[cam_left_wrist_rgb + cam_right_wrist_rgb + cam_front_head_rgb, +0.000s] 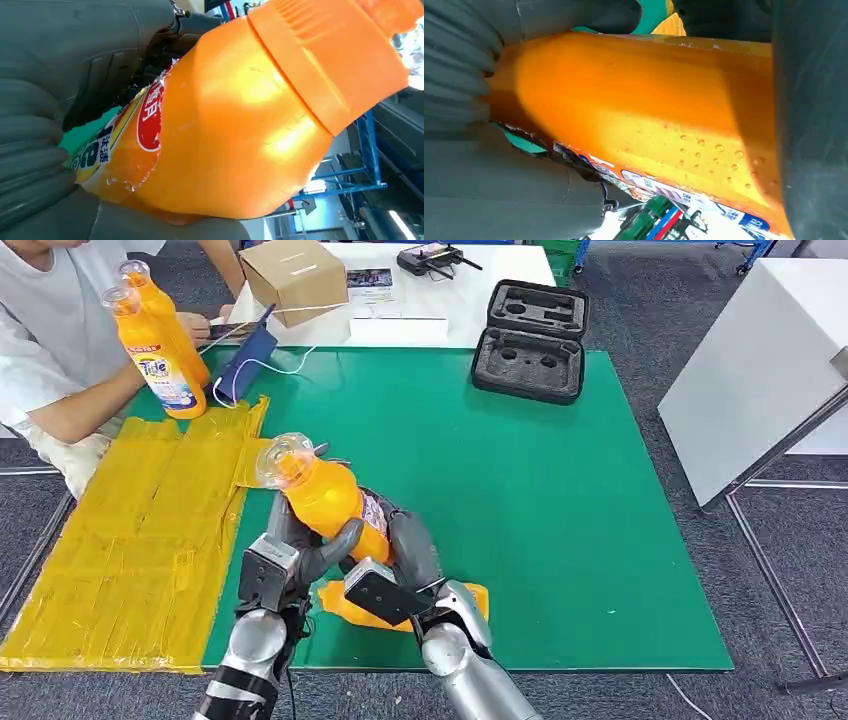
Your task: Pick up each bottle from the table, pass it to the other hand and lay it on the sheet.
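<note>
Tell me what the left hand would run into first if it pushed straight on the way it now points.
Likely bare green mat. The left hand, gripping the orange bottle, points up-table; the yellow sheet lies to one side. Depth is unclear.

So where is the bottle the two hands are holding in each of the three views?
Head view: bottle low centre-left, cap up and tilted left, between left hand and right hand.
Left wrist view: bottle across most of the frame, cap toward the upper right.
Right wrist view: bottle as a broad orange band across the middle.
Shared landmark: green mat.
</note>
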Available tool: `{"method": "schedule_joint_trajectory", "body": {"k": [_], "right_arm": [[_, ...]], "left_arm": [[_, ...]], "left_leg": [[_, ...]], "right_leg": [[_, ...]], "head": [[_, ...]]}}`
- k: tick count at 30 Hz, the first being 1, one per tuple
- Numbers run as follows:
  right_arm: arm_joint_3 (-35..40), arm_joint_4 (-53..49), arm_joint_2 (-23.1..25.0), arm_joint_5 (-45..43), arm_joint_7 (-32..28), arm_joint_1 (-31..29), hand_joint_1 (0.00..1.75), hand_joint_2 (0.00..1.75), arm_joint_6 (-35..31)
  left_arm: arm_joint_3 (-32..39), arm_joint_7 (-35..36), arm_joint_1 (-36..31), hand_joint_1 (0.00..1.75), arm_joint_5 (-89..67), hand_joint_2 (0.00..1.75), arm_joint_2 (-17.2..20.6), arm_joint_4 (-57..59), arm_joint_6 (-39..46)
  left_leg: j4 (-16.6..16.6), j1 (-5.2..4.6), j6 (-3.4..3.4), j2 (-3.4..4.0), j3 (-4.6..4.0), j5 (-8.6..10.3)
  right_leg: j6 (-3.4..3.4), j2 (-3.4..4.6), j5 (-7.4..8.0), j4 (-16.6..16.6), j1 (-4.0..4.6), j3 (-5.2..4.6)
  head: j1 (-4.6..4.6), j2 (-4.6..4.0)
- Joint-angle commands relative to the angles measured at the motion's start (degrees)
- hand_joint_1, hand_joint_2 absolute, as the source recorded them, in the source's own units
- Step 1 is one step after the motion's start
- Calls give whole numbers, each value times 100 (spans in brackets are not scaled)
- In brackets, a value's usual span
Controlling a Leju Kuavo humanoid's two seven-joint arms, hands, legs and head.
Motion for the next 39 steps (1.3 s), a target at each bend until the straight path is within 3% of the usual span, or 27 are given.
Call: {"method": "schedule_joint_trajectory", "body": {"k": [1,2,7,11,13,14,16,17,18,19,23,28,38,39], "right_arm": [[113,-1048,-263,109,-57,198,0,175,-457],[87,-1338,-329,183,-56,217,0,175,-552],[150,-2157,-542,484,69,335,0,175,-881],[346,-2275,-731,568,126,282,0,175,-1278],[377,-2252,-755,533,126,250,0,175,-1356],[420,-2193,-775,469,108,194,0,175,-1406],[570,-2130,-873,384,67,90,0,175,-1458],[596,-2113,-886,378,69,70,0,175,-1463],[698,-2053,-929,322,72,-20,0,175,-1474],[698,-2053,-929,322,72,-20,0,175,-1474],[784,-1995,-949,260,68,-113,0,175,-1490],[978,-1790,-969,138,84,-306,0,175,-1514],[1153,-1394,-964,137,117,-540,0,175,-1386],[1210,-1320,-981,226,227,-590,0,175,-1301]], "left_arm": [[462,123,-480,175,-885,175,306,-20,1017],[592,325,-662,175,-1550,175,413,-43,1570],[1165,1022,-1470,175,-3373,175,840,763,2556],[1352,1851,-2270,175,-5472,175,1238,2716,3375],[1342,2207,-2378,175,-6185,175,1341,2958,3375],[1060,2802,-2437,175,-6786,175,1602,3129,3375],[-1283,4749,-3045,175,-6786,175,2495,4214,3375],[-1548,4888,-3161,175,-6786,175,2519,4462,3375],[-1945,5046,-3455,175,-6780,175,2480,5310,3330],[-1945,5046,-3455,175,-6780,175,2480,5310,3330],[-2017,4904,-3581,175,-6786,175,2393,5792,3211],[-2263,4872,-3478,175,-6786,175,2291,6321,2768],[-1741,4652,-3144,175,-6518,175,2203,6461,2633],[-1689,4686,-3121,45,-6536,175,2201,6440,2741]], "left_leg": [[0,5,-8,4,18,-8],[5,6,-12,3,29,-15],[2,8,-11,-8,13,-2],[-9,6,-10,-1,32,1],[-11,2,-7,-6,28,6],[-9,5,-8,-1,32,3],[-7,13,-19,18,67,-12],[-1,11,-14,28,51,-12],[1,13,-15,-16,39,-1],[-5,9,-10,-44,25,12],[-3,6,-13,39,37,-3],[-2,7,-10,32,38,-4],[-1,10,-14,37,36,-6],[-3,6,-9,26,15,4]], "right_leg": [[-8,6,-7,-2,5,19],[-12,6,-15,1,6,32],[-10,-6,-6,2,7,15],[-11,-2,-3,-7,5,31],[-7,-5,-2,-6,0,26],[-9,1,-3,-7,3,31],[-20,23,-12,-10,11,67],[-15,25,-7,-4,9,47],[-16,-20,-12,2,11,46],[-11,-44,-9,-1,7,38],[-29,35,9,-1,6,25],[-25,35,5,0,4,28],[-28,41,6,0,9,29],[-23,28,11,2,4,8]], "head": [[0,0],[0,0],[0,0],[0,0],[0,0],[0,0],[-4,0],[-2,0],[2,0],[7,0],[-2,0],[0,0],[0,0],[2,0]]}}
